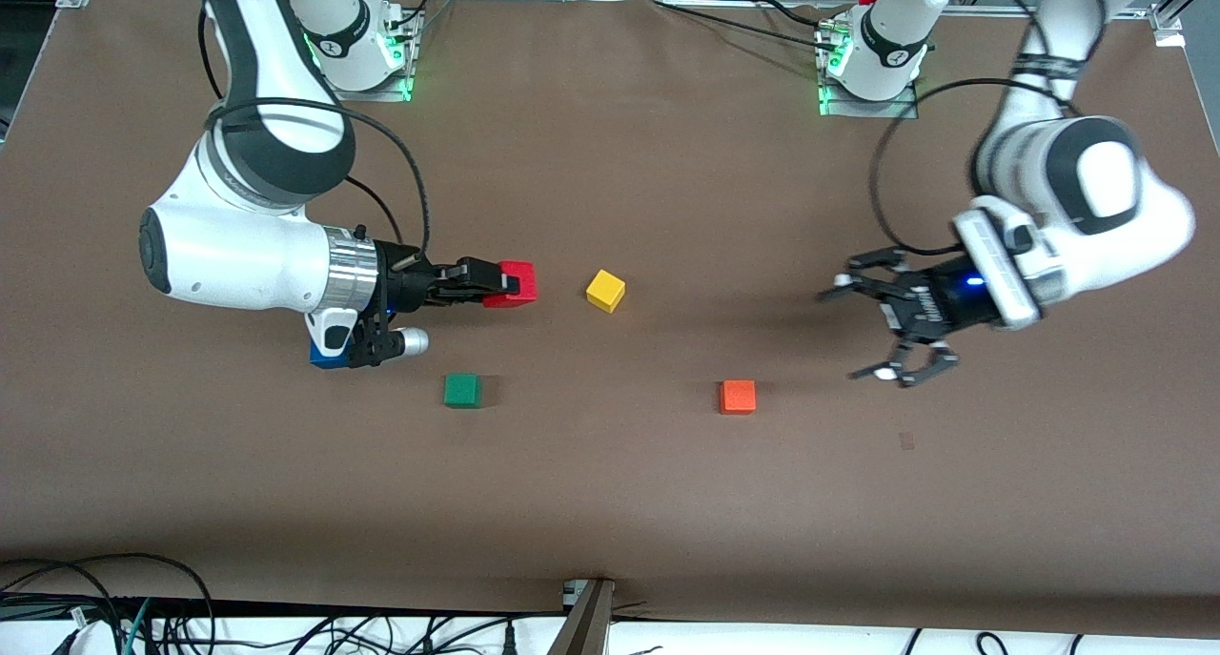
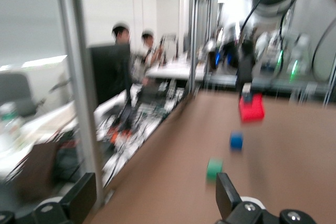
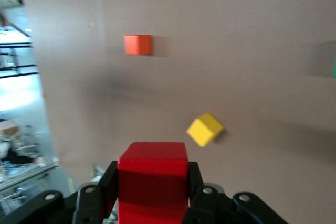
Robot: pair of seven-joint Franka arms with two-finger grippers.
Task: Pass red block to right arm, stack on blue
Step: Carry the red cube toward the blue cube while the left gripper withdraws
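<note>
The right gripper [image 1: 503, 283] held the red block [image 1: 515, 281] clamped above the table [image 1: 610, 502]; the left gripper [image 1: 882, 326] hung open. Five cubes showed: red, yellow [image 1: 605, 290], green [image 1: 462, 390], orange [image 1: 738, 397], and apparently blue [image 1: 320, 355], half-hidden.

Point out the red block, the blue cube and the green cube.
red block [image 1: 516, 282], front view, its top face.
blue cube [image 1: 321, 354], front view, visible edge under the right wrist.
green cube [image 1: 462, 389], front view, top face.
</note>
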